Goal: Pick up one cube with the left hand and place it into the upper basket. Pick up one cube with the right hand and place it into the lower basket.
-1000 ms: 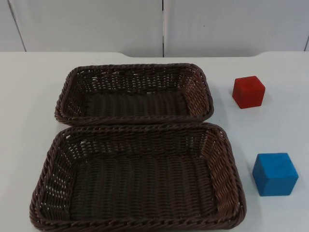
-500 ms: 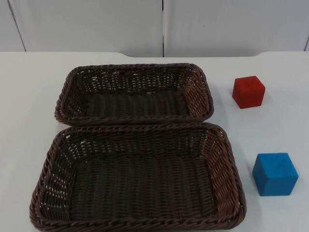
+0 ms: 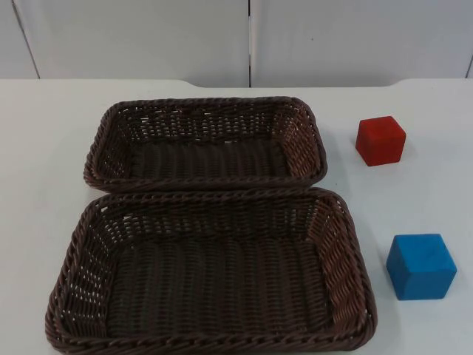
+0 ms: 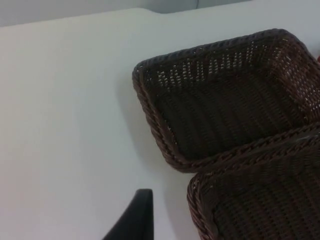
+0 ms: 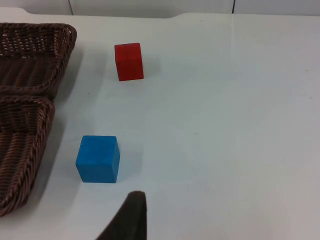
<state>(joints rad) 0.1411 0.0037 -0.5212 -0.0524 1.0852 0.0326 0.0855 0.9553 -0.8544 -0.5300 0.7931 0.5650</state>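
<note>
— What does the robot's own body look like here?
— Little to go on: a black fingertip of the left end effector [image 4: 131, 220], smooth, matte, tapering to a rounded tip with a slight curve.
— And the other arm?
— The right end effector [image 5: 127, 217] gives the same: one dark, nearly black fingertip, curved and rounded at its end. No screws or markings can be made out on either.

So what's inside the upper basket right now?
Nothing: the upper basket shows only its bare woven floor. The red cube and blue cube sit on the table to its right.
</note>
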